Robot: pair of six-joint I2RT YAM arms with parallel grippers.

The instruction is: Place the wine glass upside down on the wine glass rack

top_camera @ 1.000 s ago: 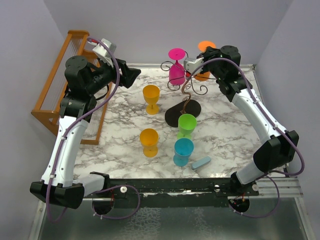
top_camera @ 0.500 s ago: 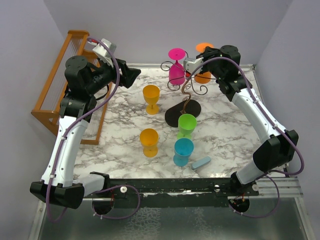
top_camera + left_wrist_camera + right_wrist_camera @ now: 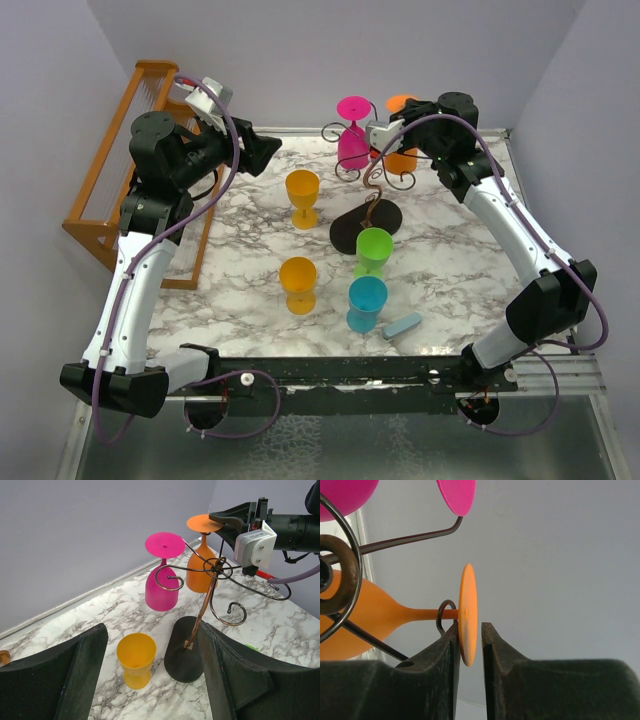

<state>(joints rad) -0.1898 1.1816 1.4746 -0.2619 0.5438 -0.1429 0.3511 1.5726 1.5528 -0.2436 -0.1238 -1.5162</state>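
Observation:
The wire wine glass rack (image 3: 375, 190) stands on its black oval base (image 3: 365, 228) at the back middle; it also shows in the left wrist view (image 3: 205, 605). An orange wine glass (image 3: 403, 158) hangs upside down, its stem in a curled wire loop (image 3: 445, 617). Its foot (image 3: 468, 615) lies between my right gripper's (image 3: 468, 630) fingers. The left finger touches the foot and a thin gap shows at the right finger, so the jaws are slightly open. A pink wine glass (image 3: 353, 145) hangs upside down beside it. My left gripper (image 3: 265, 152) is open and empty, raised left of the rack.
Two yellow goblets (image 3: 302, 195) (image 3: 298, 283), a green one (image 3: 374, 250) and a blue one (image 3: 366, 303) stand on the marble table. A small pale blue block (image 3: 403, 325) lies near the front. An orange-brown wooden rack (image 3: 110, 190) runs along the left edge.
The orange glass's foot and my right gripper have shifted slightly left and down, settling the stem in the wire loop. The left arm has not moved.

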